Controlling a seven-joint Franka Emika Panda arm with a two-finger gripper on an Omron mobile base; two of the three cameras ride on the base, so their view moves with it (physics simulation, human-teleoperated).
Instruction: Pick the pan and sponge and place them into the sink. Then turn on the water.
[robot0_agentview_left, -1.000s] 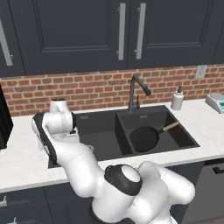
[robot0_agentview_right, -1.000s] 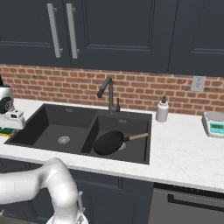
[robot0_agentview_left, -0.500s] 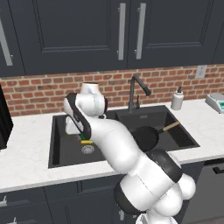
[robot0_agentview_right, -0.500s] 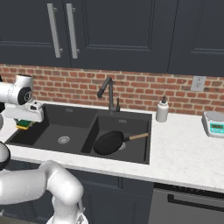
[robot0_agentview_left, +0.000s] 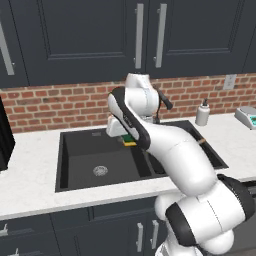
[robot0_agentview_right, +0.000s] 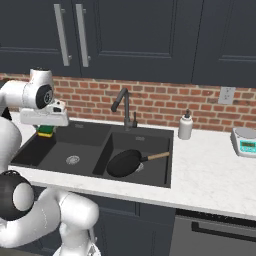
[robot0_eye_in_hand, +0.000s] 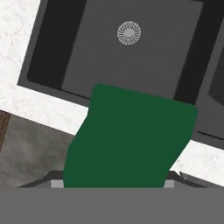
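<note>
The gripper hangs over the sink's left basin with the sponge pinched between its fingers — the green top fills the lower hand view, the basin's drain beyond it. By the look of it the sponge sits above the front edge of that basin, though its height over the floor is hard to judge. Further on, the pan already lies in the right basin, wooden handle pointing right. Behind it the gooseneck faucet shows no stream — so releasing the sponge and turning on the water remain.
</note>
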